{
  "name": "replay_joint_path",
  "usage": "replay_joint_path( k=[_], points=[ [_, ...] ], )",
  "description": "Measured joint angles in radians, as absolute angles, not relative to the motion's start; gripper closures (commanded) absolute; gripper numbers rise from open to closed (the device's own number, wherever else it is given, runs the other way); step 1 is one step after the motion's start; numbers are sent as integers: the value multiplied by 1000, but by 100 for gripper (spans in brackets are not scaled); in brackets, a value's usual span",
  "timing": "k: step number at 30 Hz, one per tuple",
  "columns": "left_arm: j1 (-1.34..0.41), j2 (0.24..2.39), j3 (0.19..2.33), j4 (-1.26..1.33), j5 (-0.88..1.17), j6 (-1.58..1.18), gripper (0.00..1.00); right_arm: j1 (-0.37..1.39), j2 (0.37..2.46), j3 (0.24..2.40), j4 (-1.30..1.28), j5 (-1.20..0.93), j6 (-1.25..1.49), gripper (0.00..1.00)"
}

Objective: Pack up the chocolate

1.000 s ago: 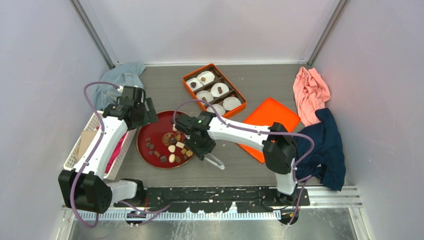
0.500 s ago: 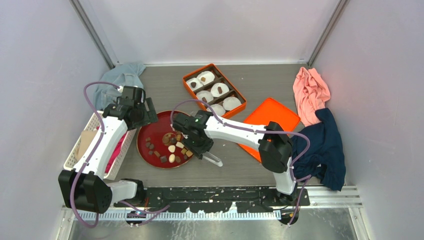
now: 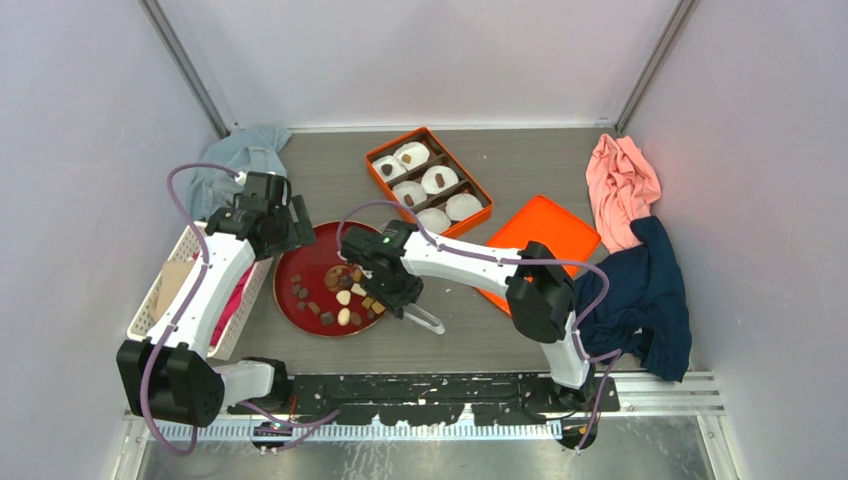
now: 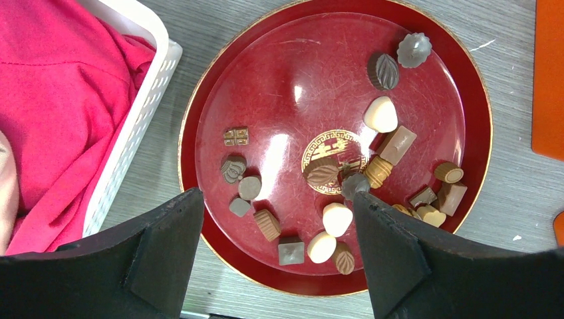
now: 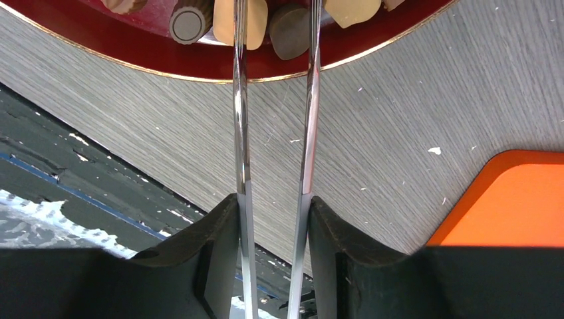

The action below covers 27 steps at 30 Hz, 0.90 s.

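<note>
Several small chocolate pieces, dark brown, tan and cream, lie on a red plate. The left wrist view shows them spread over the plate, mostly to the right, among them a cream piece. My left gripper is open and empty above the plate's far left rim. My right gripper is shut on metal tongs. The tong blades, slightly apart, reach over the plate's near rim beside a cream piece and a dark piece. The tong tips are out of frame.
An orange box with white paper cups, some holding a chocolate, stands behind the plate. Its orange lid lies to the right. A white basket with pink cloth sits left. Cloths lie at the back left and right.
My right arm has moved a little to the left with the tongs, closer over the plate's near right side. The left arm has not moved.
</note>
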State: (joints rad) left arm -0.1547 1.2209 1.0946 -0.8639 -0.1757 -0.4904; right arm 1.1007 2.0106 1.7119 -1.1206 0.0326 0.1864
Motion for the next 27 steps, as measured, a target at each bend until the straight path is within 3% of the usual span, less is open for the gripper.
replay_joint_path(
  k=[17, 27],
  points=[
    [-155, 1221, 1095, -864, -176, -490, 17, 1072, 1966, 1765, -1065, 109, 212, 82],
    [-155, 1221, 1095, -864, -176, -490, 17, 884, 1884, 1765, -966, 155, 254, 82]
  ],
)
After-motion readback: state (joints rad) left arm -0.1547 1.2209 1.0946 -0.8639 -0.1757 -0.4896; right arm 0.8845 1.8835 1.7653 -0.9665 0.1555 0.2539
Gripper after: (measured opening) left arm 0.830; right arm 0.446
